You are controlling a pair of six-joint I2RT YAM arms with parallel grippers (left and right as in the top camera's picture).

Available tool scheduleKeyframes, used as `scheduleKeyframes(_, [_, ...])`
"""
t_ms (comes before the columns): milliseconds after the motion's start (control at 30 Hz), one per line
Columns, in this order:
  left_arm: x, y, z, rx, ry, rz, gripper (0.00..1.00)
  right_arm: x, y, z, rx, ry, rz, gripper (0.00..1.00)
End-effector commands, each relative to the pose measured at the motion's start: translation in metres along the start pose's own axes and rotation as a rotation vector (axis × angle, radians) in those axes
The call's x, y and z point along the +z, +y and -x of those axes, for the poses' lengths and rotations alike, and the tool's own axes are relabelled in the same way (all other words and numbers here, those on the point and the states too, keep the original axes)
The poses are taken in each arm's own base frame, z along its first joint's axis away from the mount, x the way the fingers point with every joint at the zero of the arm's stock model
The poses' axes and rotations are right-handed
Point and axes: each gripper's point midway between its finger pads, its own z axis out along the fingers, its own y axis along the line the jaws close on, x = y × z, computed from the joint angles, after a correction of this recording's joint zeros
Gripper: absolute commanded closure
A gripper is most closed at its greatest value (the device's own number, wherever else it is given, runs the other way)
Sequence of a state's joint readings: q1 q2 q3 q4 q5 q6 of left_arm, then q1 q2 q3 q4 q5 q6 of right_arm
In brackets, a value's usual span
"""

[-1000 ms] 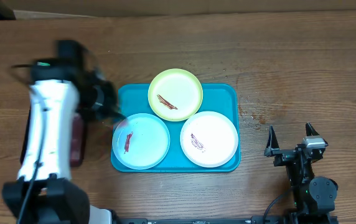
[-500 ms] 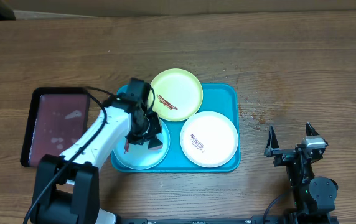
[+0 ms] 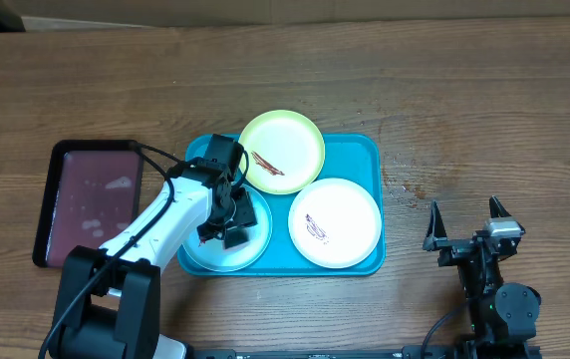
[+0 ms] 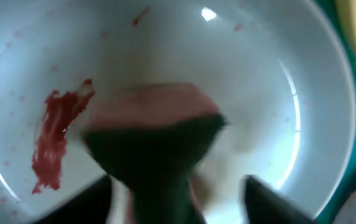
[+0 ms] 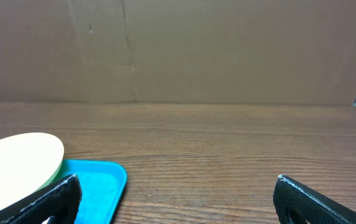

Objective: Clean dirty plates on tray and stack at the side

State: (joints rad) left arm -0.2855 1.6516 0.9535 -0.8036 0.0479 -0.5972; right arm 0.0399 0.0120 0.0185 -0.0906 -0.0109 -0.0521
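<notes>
The turquoise tray point(image 3: 360, 160) holds three smeared plates: lime green point(image 3: 295, 140) at the back, white point(image 3: 350, 214) at the right, light blue point(image 3: 197, 254) at the left. My left gripper point(image 3: 230, 227) hovers low over the light blue plate point(image 4: 165, 37), beside its red smear point(image 4: 53, 143). The left gripper's point(image 4: 178, 182) jaws stand open. A blurred dark green and pink sponge point(image 4: 156, 134) sits between them, with gaps on both sides. My right gripper point(image 3: 464, 227) is held open and empty above the table right of the tray, and the right wrist view shows that gripper point(image 5: 178, 196) wide apart.
A dark maroon tray point(image 3: 88, 199) with wet patches lies left of the turquoise one. In the right wrist view the turquoise tray's corner point(image 5: 100, 180) and the white plate's edge point(image 5: 16, 158) show at the left, with a brown cardboard wall point(image 5: 228, 50) behind the table.
My left arm came down to the light blue plate. Its jaws went from shut to open around the sponge. The right arm has not moved.
</notes>
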Motion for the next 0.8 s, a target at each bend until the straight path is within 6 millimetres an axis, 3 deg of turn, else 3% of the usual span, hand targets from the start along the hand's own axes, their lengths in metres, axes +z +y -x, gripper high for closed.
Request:
scheduleKeyframes(0, [-0.011, 0.003, 0.007, -0.021, -0.013, 0.019, 0.00, 0.000, -0.001, -0.002, -0.001, -0.003, -0.005, 0.00])
scheduleKeyframes(200, [-0.057, -0.004, 0.028, -0.008, -0.030, 0.027, 0.00, 0.000, -0.001, -0.002, -0.001, -0.003, -0.005, 0.00])
scheduleKeyframes(467, [-0.172, -0.013, 0.063, -0.011, -0.157, -0.037, 0.00, 0.000, -0.001, -0.002, -0.001, -0.003, -0.005, 0.00])
scheduleKeyframes(633, [-0.238, 0.008, 0.076, -0.111, -0.322, -0.092, 0.00, 0.000, -0.001, -0.002, -0.001, -0.003, -0.005, 0.00])
scheduleKeyframes(767, [-0.258, 0.043, 0.078, -0.274, -0.380, -0.095, 0.00, 0.000, -0.001, -0.002, -0.001, -0.003, -0.004, 0.00])
